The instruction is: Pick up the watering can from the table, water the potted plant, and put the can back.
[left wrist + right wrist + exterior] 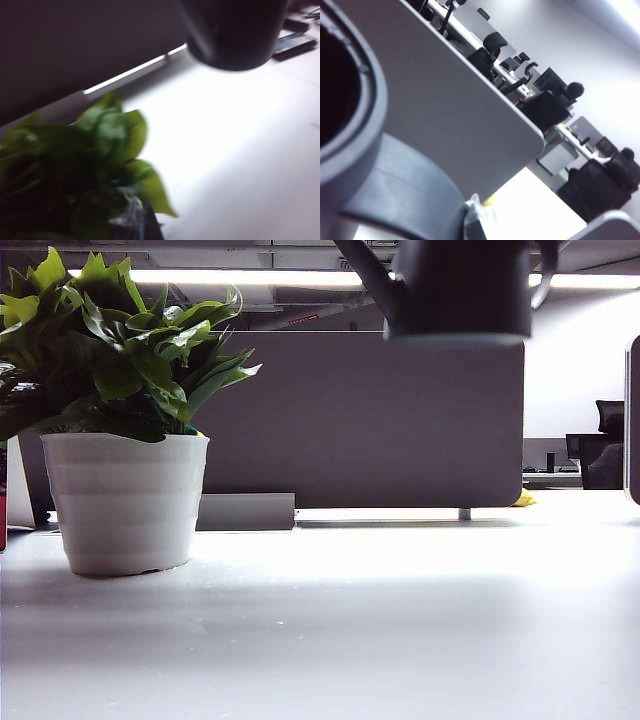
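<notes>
The dark grey watering can [460, 288] hangs in the air above the white table [400, 620], its base well off the surface and its spout slanting up to the left. The potted plant [125, 495] stands at the left, with green leaves over a white ribbed pot. Neither gripper shows in the exterior view. Up close, my right gripper [470, 222] is shut on the can's loop handle [395, 185], beside the can's open rim. My left gripper [140, 225] hovers blurred just over the plant's leaves [105, 140], with the can's base [235, 37] beyond; its jaws are shut on nothing.
A dark grey divider panel [380, 420] runs along the table's far edge behind pot and can. A flat dark object [292, 44] lies on the table past the can. Another panel edge [633, 420] stands at the far right. Office chairs and seated people [550, 105] are beyond the divider.
</notes>
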You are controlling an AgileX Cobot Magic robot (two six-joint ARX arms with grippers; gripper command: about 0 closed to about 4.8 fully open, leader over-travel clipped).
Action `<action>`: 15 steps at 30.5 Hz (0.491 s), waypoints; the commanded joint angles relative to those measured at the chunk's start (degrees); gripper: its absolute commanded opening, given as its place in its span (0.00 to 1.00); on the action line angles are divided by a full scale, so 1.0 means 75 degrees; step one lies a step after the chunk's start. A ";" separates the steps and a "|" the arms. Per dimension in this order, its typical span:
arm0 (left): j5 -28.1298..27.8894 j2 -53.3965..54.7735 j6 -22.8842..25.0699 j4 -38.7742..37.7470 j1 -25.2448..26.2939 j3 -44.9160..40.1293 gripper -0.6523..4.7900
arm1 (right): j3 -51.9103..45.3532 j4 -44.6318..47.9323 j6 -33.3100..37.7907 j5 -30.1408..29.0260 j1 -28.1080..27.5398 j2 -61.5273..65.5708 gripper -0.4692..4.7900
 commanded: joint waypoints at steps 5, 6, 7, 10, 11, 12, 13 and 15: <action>0.0839 -0.0079 0.0321 -0.0213 0.1416 0.0052 0.11 | 0.1629 -0.0233 -0.0621 0.0184 0.0391 0.0807 0.09; 0.1072 -0.0079 0.0332 -0.0216 0.1667 0.0052 0.11 | 0.1784 -0.0256 -0.0766 0.0300 0.0443 0.0921 0.09; 0.1384 -0.0076 0.0332 -0.0219 0.1920 0.0052 0.11 | 0.1938 -0.0259 -0.0854 0.0382 0.0501 0.1020 0.09; 0.2361 -0.0067 0.0306 -0.0224 0.2804 0.0050 0.11 | 0.2471 -0.0373 -0.0979 0.0443 0.0560 0.1367 0.09; 0.2460 -0.0067 0.0306 -0.0221 0.3025 0.0050 0.11 | 0.2696 -0.0469 -0.0982 0.0498 0.0571 0.1515 0.09; 0.2492 -0.0067 0.0306 -0.0221 0.3246 0.0050 0.11 | 0.2888 -0.0568 -0.0985 0.0516 0.0580 0.1649 0.09; 0.2544 -0.0067 0.0306 -0.0216 0.3518 0.0050 0.11 | 0.3130 -0.0650 -0.1014 0.0525 0.0580 0.1830 0.09; 0.2710 -0.0067 0.0204 -0.0219 0.3926 0.0050 0.11 | 0.3477 -0.0717 -0.1279 0.0522 0.0586 0.2107 0.09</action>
